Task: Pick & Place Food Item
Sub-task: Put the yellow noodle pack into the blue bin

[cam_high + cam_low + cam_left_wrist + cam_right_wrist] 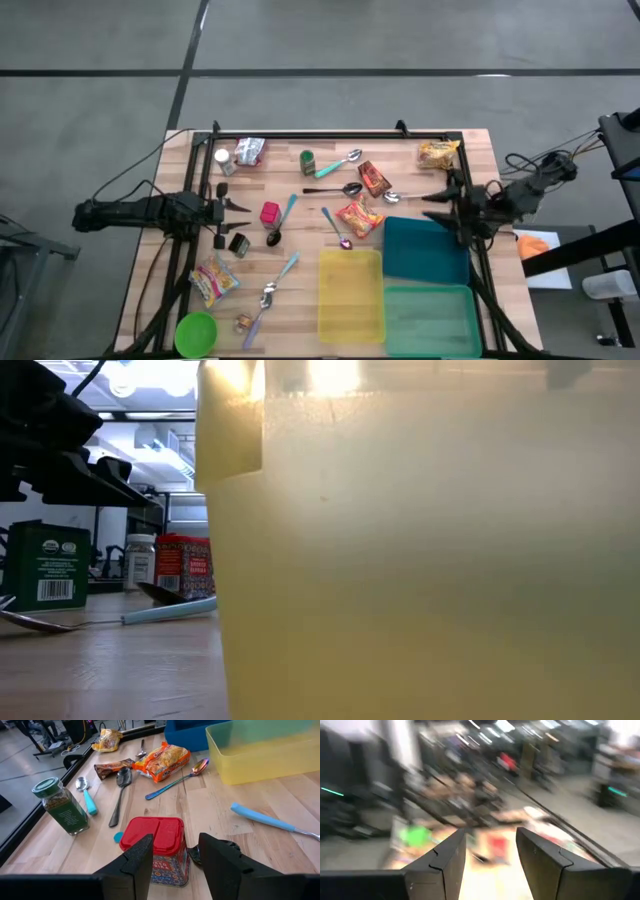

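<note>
Left gripper (174, 862): fingers parted, empty, red-lidded tin (156, 847) just ahead between the tips on the worktop (235, 840). Right gripper (490, 860): fingers parted, empty, held above the blue bin (425, 250), noodle packet (358, 217) near.

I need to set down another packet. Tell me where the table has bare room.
Bare wood lies between the noodle packet near the left edge and the yellow bin, broken only by two bluish-handled spoons and a small jar. The yellow bin itself looks empty. The middle, around the red tin and orange packet, is crowded.
</note>
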Controlling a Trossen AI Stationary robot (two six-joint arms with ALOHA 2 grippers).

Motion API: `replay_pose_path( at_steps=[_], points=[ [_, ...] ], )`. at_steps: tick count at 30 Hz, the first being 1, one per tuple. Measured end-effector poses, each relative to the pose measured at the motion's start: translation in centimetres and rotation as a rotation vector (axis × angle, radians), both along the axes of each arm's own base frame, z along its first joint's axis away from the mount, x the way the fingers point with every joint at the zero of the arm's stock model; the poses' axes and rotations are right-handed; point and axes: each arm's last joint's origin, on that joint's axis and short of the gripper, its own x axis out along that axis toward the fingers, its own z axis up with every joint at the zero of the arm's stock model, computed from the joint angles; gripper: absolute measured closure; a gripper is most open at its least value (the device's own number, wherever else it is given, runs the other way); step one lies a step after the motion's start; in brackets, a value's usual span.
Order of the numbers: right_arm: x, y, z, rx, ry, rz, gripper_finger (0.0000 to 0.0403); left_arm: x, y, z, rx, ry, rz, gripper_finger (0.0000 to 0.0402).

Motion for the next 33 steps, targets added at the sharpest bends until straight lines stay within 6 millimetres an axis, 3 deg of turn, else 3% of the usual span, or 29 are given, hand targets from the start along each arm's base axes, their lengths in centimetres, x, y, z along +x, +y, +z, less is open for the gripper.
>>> replay_pose_path(
  at_steps=[5,10,17,22,33],
  points=[
    [1.0,0.3,1.2,-0.039,0.226,-0.155,0.0230,0.0,0.0,0.0,0.000,0.000,0.000,0.0243],
    [1.8,0.5,3.0,-0.057,0.348,-0.254,0.0230,0.0,0.0,0.0,0.000,0.000,0.000,0.0243],
    [3.1,-0.9,4.8,-0.076,0.659,-0.456,0.0230,0.0,0.0,0.0,0.000,0.000,0.000,0.0243],
    [4.5,-1.4,3.8,0.015,0.846,-0.530,0.0230,0.0,0.0,0.0,0.000,0.000,0.000,0.0243],
    [6.6,-1.4,1.7,0.224,0.947,-0.630,0.0230,0.0,0.0,0.0,0.000,0.000,0.000,0.0243]
  ],
)
